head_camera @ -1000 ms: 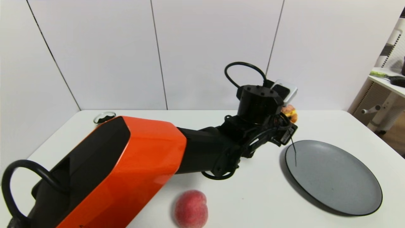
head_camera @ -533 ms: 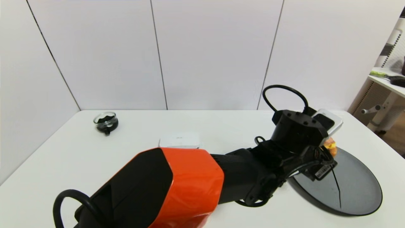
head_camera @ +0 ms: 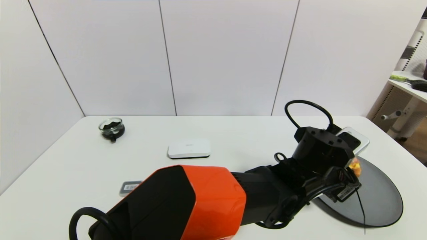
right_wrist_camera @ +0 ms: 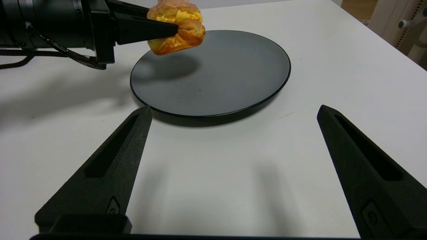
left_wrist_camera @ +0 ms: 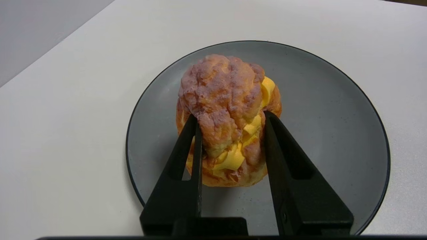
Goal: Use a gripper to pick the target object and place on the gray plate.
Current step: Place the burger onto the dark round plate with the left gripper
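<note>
My left gripper (left_wrist_camera: 231, 117) is shut on the golden-brown cream puff (left_wrist_camera: 227, 113) with yellow filling and holds it just above the gray plate (left_wrist_camera: 333, 133). In the head view the left arm hides most of the puff (head_camera: 355, 165), which hangs over the plate (head_camera: 380, 196). The right wrist view shows the puff (right_wrist_camera: 180, 31) in the air above the plate (right_wrist_camera: 227, 76), with a shadow under it. My right gripper (right_wrist_camera: 233, 111) is open and empty over the bare table in front of the plate.
A white flat box (head_camera: 189, 148) lies mid-table, a small glass bowl with dark contents (head_camera: 111, 127) at the back left, and a small labelled card (head_camera: 130, 186) near the arm. The peach is hidden behind the left arm. A side desk (head_camera: 408, 86) stands at right.
My left arm has swung right and forward with the cream puff, from behind the plate's left side to over the plate, then lowered a little. The right gripper shows no change.
</note>
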Controlling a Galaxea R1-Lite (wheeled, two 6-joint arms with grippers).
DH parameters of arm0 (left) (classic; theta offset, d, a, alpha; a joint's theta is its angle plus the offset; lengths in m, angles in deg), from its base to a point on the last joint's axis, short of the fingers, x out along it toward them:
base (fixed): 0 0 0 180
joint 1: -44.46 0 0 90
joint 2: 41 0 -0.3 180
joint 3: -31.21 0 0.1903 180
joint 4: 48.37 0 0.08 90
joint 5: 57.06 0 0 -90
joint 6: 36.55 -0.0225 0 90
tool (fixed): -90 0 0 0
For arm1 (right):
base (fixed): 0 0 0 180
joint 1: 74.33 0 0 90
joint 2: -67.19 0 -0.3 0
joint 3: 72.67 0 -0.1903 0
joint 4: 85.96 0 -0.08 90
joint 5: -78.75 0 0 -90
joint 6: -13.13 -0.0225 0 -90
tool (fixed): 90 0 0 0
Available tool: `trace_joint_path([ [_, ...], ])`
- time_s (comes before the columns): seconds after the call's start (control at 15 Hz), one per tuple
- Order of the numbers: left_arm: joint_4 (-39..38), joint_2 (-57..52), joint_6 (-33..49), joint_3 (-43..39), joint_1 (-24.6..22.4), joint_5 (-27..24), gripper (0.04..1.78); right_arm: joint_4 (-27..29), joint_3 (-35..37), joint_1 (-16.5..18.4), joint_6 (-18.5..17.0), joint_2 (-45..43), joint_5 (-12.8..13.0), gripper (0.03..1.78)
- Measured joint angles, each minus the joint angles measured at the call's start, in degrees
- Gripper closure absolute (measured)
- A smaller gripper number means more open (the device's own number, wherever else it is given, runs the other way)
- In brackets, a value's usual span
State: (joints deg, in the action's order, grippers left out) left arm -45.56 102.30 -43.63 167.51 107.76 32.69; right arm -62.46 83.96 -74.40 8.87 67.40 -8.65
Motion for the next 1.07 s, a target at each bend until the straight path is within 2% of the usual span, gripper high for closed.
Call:
trace_joint_path([
  [0.27,0.1,0.2,-0.3,0.0,0.2,0.0,0.71,0.0,0.0,0.0,0.0,0.0,0.0,0.1],
  [0.47,0.1,0.2,-0.1,0.0,0.2,0.1,0.52,0.0,0.0,0.0,0.0,0.0,0.0,0.1],
  [0.73,0.1,0.3,-0.1,-0.1,0.1,0.1,0.36,0.0,0.0,0.0,0.0,0.0,0.0,0.1],
  [1.07,1.4,-1.2,0.2,-1.2,0.1,0.1,0.24,0.0,0.0,0.0,0.0,0.0,0.0,0.1],
])
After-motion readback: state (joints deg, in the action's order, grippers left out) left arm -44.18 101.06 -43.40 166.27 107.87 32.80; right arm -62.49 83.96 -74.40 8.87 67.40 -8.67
